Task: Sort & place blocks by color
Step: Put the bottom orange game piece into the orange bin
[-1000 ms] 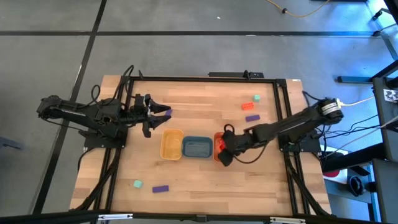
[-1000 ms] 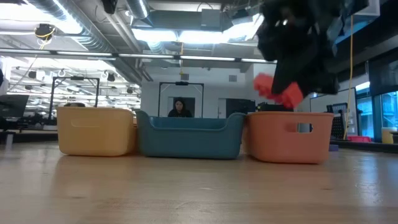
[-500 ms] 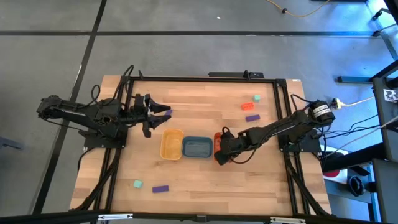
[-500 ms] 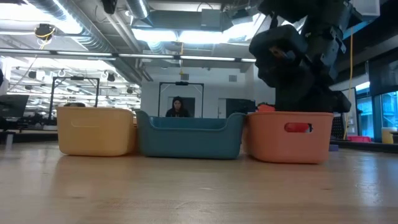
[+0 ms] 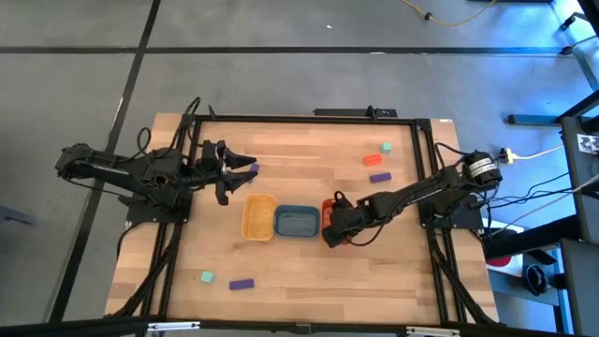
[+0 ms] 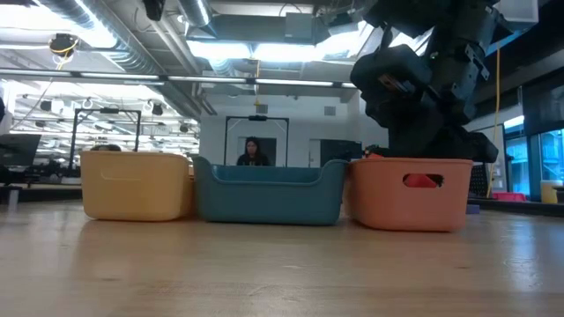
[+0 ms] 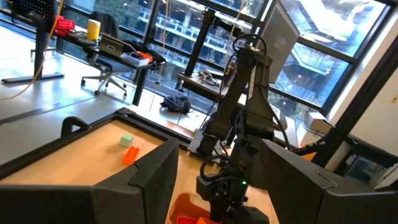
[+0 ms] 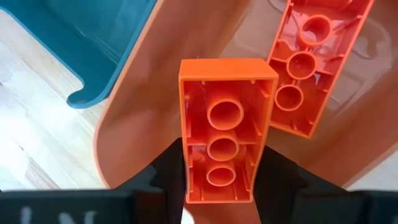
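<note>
The right gripper hangs inside the orange tray, fingers pinching an orange brick by its long sides (light, stiff, probably slick plastic), beside another brick lying there.

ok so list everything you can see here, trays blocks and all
rectangular plastic trays: 3, yellow, blue, orange, row at table centre
orange-red toy bricks: 3, one held inside orange tray, one lying in it, one far right
purple toy bars: 3, far right, near left, by left gripper's tip
mint-green toy cubes: 2, far right, near left
person: 1, room behind
left gripper: open, far left
right gripper: shut on brick, in orange tray
</note>
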`<state>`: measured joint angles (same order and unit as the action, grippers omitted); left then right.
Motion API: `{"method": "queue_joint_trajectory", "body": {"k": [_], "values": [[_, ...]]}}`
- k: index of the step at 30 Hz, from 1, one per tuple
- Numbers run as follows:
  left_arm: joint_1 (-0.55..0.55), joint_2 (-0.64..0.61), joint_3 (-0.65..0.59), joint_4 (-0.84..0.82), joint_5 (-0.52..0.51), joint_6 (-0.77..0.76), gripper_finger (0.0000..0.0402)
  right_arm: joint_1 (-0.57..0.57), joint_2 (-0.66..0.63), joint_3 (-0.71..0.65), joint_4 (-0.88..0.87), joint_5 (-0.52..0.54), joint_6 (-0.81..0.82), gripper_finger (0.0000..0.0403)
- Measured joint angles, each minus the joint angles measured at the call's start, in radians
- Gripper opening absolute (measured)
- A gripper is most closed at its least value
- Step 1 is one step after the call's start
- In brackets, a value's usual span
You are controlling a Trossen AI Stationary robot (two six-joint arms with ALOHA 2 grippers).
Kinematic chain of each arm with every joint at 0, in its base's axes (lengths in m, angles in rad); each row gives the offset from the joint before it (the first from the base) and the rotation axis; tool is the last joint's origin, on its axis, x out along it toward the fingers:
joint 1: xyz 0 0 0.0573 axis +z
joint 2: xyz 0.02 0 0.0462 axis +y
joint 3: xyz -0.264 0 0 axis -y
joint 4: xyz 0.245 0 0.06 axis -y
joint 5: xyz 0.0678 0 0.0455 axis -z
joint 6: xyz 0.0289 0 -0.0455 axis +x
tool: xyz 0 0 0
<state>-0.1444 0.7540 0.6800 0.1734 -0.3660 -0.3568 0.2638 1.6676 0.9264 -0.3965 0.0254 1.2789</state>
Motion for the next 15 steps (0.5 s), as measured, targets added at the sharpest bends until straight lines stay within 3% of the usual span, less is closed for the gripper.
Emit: {"method": "queue_joint_trajectory", "body": {"k": [15], "values": [[0.000, 0.000, 0.000, 0.001, 0.000, -0.003, 0.0215, 0.000, 0.000, 0.000, 0.002, 0.001, -0.001, 0.0187]]}}
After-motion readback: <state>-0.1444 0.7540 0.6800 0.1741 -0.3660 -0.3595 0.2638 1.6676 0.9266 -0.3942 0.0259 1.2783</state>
